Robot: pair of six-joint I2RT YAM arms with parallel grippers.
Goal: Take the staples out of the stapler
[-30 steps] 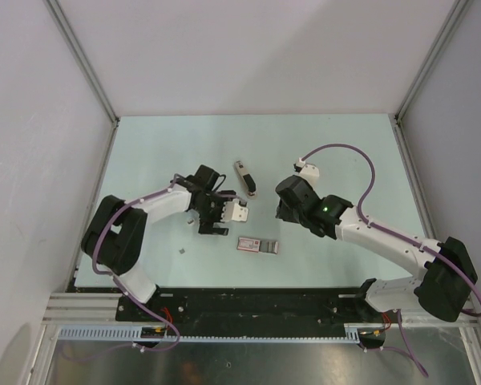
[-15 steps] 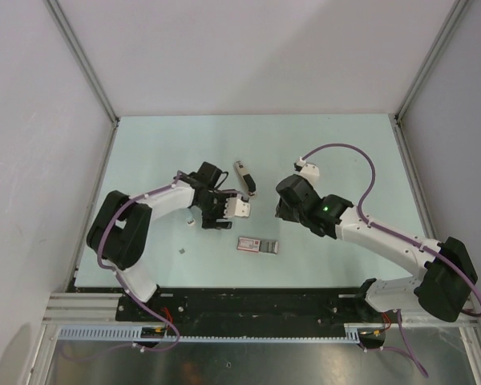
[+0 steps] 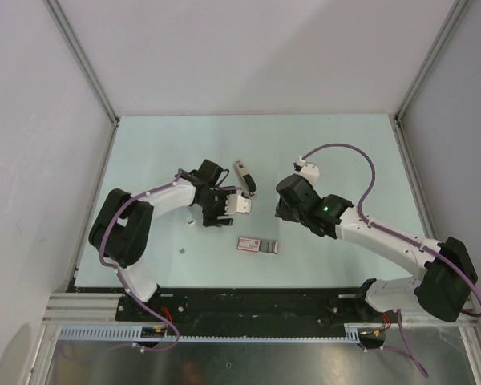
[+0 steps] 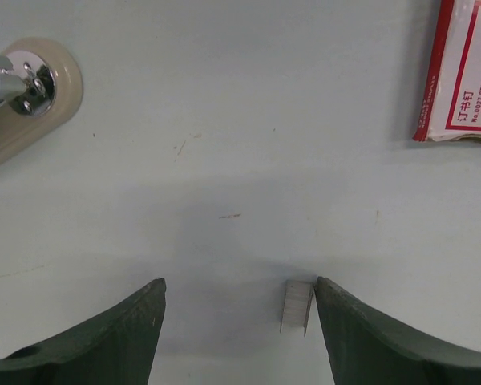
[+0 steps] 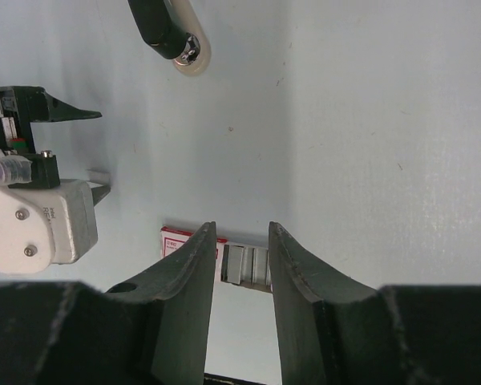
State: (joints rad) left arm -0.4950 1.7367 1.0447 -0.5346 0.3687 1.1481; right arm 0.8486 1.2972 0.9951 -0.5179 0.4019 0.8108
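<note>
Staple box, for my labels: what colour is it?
White staple box with red border and lettering; clearest in left wrist view.

My left gripper (image 3: pixel 214 219) hangs just beyond and left of the pinkish rectangular box with a silver end (image 3: pixel 258 245); the cream-and-black stapler (image 3: pixel 243 177) lies farther beyond that box.
</note>
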